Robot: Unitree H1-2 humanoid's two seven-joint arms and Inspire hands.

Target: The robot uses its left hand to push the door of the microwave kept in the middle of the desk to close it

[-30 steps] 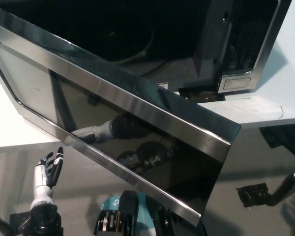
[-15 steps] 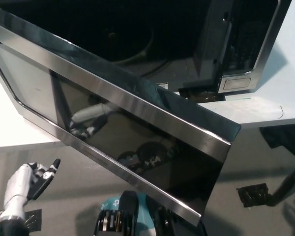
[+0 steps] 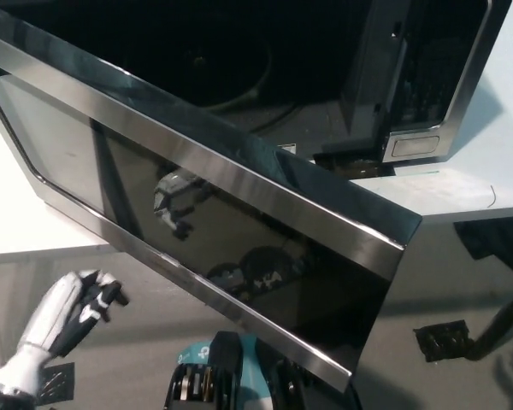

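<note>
The microwave [image 3: 410, 77] stands on the white desk [image 3: 487, 162] with its dark cavity showing at the top. Its door [image 3: 239, 231], dark glass in a steel frame, hangs wide open and runs from the upper left down to the lower right, out past the desk edge. My white left hand [image 3: 84, 299] is at the lower left, just below the door's lower steel edge and apart from it, empty, fingers loosely curled. The glass mirrors that hand. A black stand shows at the lower right, away from the door.
The desk's white top also shows at the left edge [image 3: 8, 213], behind the door. Grey floor lies below the door and around my left hand. The door's free corner [image 3: 346, 376] reaches down near the picture's bottom middle.
My left hand dropped back to the lower left, then came up and right toward the door's lower edge, its fingers curling. Its reflection in the glass moved up. The door has not moved.
</note>
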